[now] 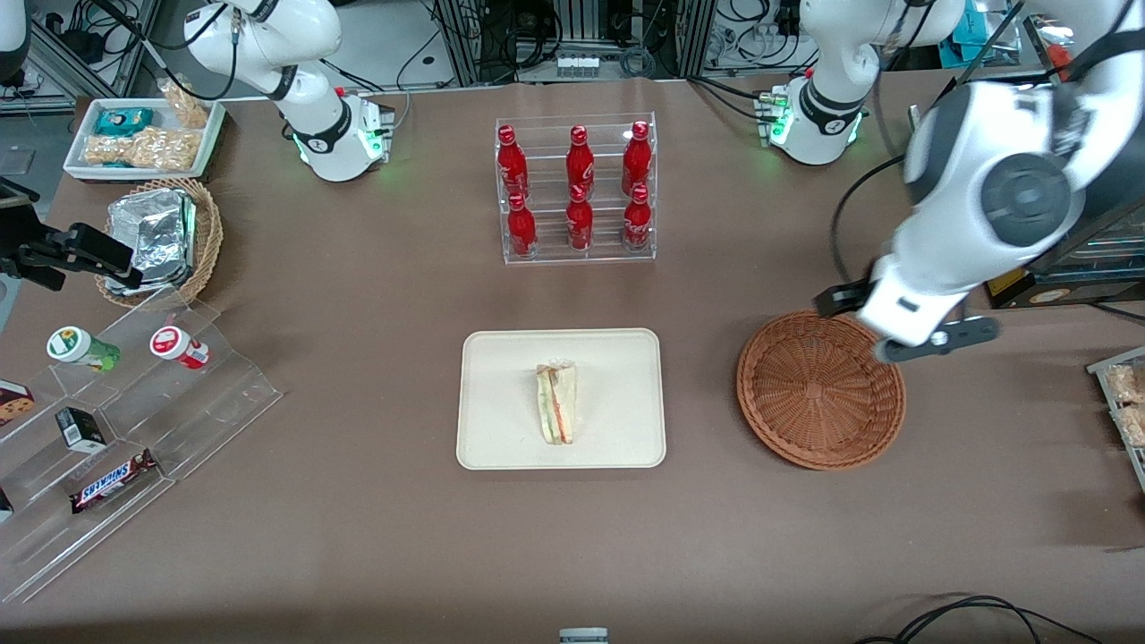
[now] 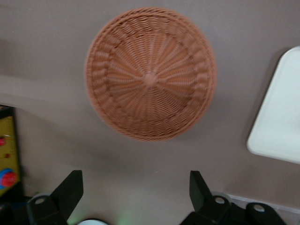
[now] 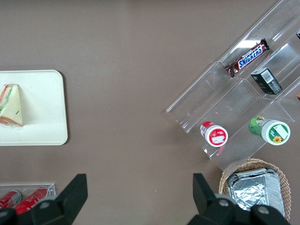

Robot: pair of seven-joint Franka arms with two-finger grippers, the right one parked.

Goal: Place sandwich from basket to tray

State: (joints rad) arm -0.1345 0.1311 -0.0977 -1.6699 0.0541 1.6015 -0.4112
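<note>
The sandwich lies on the cream tray, near its middle; it also shows in the right wrist view on the tray. The reddish-brown basket stands empty beside the tray, toward the working arm's end. My left gripper hangs high above the basket's rim farther from the front camera. In the left wrist view the gripper is open and empty, its fingers wide apart, with the empty basket and a corner of the tray below.
A clear rack of red bottles stands farther back than the tray. Toward the parked arm's end are a stepped acrylic stand with snacks, a tan basket with foil packs and a white snack tray. Boxes sit at the working arm's end.
</note>
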